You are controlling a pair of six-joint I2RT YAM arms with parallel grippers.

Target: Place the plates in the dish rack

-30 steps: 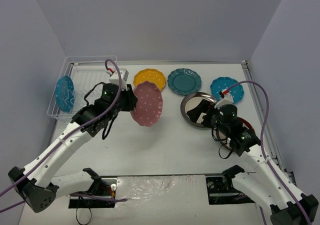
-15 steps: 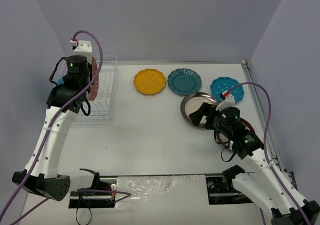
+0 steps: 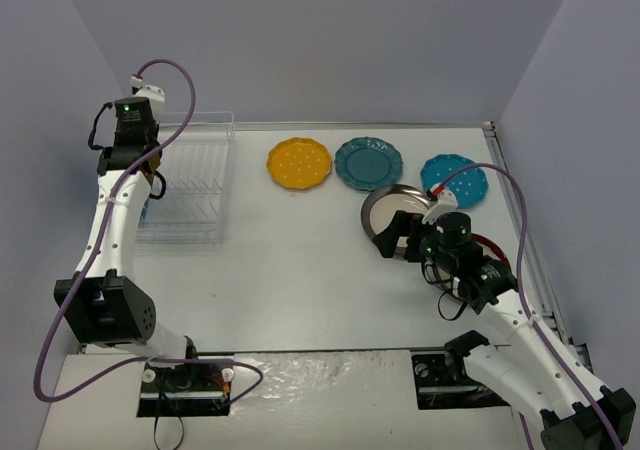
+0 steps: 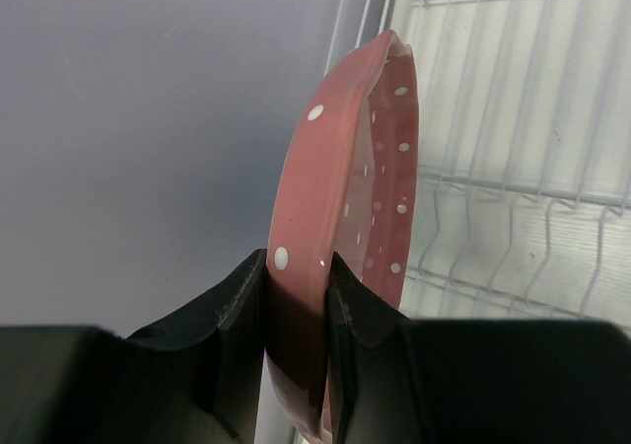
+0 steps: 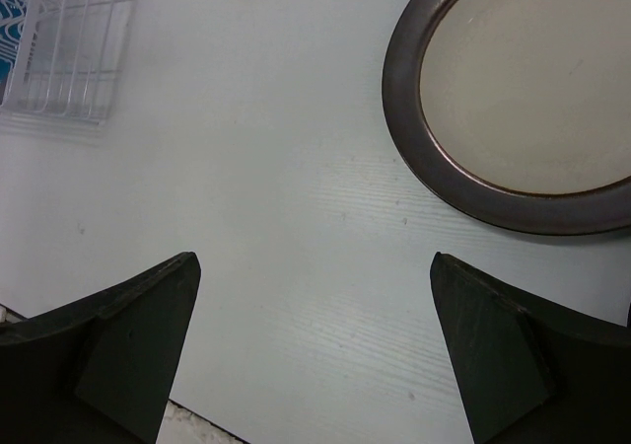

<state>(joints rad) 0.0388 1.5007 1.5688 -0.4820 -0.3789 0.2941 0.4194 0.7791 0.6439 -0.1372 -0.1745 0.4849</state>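
1. Our left tool (image 4: 296, 271) is clamped on the rim of the pink plate (image 4: 347, 192), one finger on each face.
2. That plate stands on edge, held over the left side of the dish rack (image 4: 513, 168), whose white wire tines show just beside it.
3. Our right tool (image 5: 314, 276) is spread wide and holds nothing. It hangs above bare worktop (image 3: 300, 270), just beside a dark-rimmed plate (image 5: 473, 192) with a cream centre.
4. On the worktop, a yellow plate (image 3: 299, 163), a dark teal plate (image 3: 368, 162) and a bright blue plate (image 3: 455, 178) lie flat in a row along the far side, well apart from the rack.
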